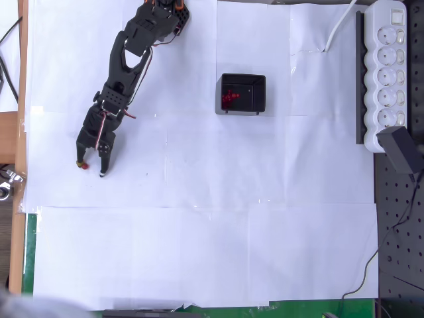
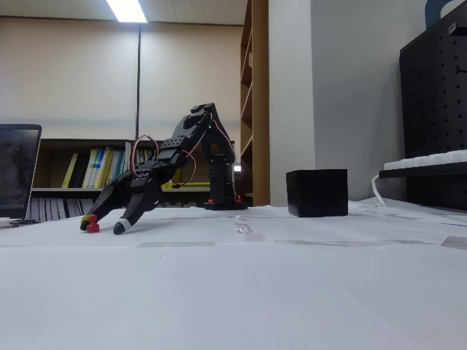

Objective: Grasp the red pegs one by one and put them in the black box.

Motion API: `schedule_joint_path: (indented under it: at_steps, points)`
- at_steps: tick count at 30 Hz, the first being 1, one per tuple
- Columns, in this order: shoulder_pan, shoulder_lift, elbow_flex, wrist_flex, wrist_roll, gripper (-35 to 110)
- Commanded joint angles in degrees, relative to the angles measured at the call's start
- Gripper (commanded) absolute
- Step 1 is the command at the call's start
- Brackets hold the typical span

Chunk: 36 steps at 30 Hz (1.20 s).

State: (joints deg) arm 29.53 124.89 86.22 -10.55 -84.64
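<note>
The black arm reaches out from its base at the top of the overhead view, folded at the elbow and sloping down so the claw [image 1: 91, 169] meets the white paper-covered worktop [image 1: 199, 232] at the left. In the fixed view the claw [image 2: 103, 224] is angled low, both fingertips down at the paper, its two fingers spread apart. One red peg [image 1: 83, 165] lies on the paper right at the left fingertip; in the fixed view this peg [image 2: 93, 227] sits touching or just beside that tip, not between the fingers.

The black box [image 1: 243, 93] stands well apart from the claw, to the right in the overhead view, with a cluster of red pegs [image 1: 230, 99] inside against its left wall. In the fixed view the box [image 2: 317, 192] rests upright on the worktop, right of the arm's base.

A white power strip [image 1: 388, 66] runs along the right edge. Behind the worktop stand a bookshelf [image 2: 109, 171] with books, a beige wall, and a lit ceiling lamp [image 2: 128, 10].
</note>
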Motion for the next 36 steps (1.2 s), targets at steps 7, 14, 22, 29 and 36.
schedule_joint_path:
  at_steps: [7,14,22,29,36]
  points:
    - [2.5,0.3,0.4,-0.1,-1.6,19]
    - [2.5,0.2,-0.4,-0.1,-3.5,17]
    - [2.4,0.2,-0.9,0.0,-5.8,12]
    - [1.7,-0.5,-1.0,0.1,-7.1,5]
    - [0.8,-5.8,-1.4,7.9,-8.0,0]
